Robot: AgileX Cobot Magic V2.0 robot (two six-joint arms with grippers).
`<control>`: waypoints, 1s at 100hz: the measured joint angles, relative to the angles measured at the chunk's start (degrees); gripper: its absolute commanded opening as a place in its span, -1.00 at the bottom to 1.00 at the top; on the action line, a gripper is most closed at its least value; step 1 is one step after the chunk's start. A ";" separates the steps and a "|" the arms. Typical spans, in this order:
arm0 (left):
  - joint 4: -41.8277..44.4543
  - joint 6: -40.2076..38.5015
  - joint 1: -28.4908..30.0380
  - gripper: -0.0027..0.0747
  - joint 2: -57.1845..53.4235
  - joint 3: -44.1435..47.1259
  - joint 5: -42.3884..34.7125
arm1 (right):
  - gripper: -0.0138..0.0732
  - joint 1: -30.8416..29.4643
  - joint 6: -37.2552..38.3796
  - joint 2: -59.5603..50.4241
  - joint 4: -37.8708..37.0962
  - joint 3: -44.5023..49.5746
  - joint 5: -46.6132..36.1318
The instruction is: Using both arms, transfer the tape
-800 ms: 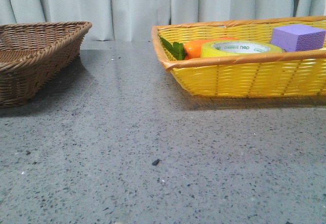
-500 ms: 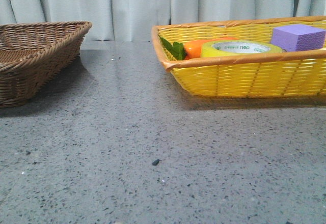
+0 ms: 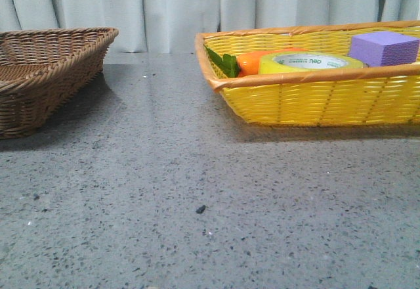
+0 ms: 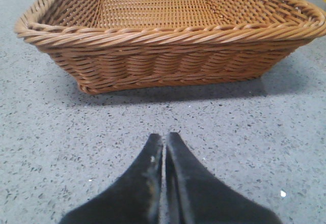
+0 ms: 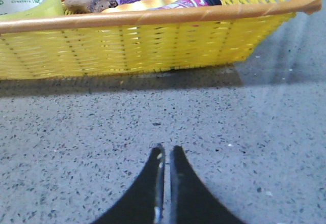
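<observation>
Tape (image 3: 310, 62) lies flat in yellow woven basket (image 3: 315, 102), beside carrot (image 3: 252, 61), lower half hidden by rim; purple foam block (image 3: 384, 47) further right. Only right wrist view shows us brown lump (image 5: 90, 0) and dark tube (image 5: 196, 0) there. Left gripper (image 4: 164, 142) and right gripper (image 5: 166, 155) pressed closed, empty, over speckled stone table (image 3: 164, 190). Brown wicker basket (image 4: 168, 35) faces left one

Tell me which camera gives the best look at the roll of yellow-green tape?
The front view: the roll of yellow-green tape lies in the yellow woven basket, most of its top ring showing. The right wrist view catches only part of it at the frame's edge. The left wrist view misses it.
</observation>
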 measured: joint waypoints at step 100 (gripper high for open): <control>0.00 0.00 0.00 -0.99 0.00 0.09 -6.12 | -0.84 0.00 0.00 0.00 0.00 0.00 -2.16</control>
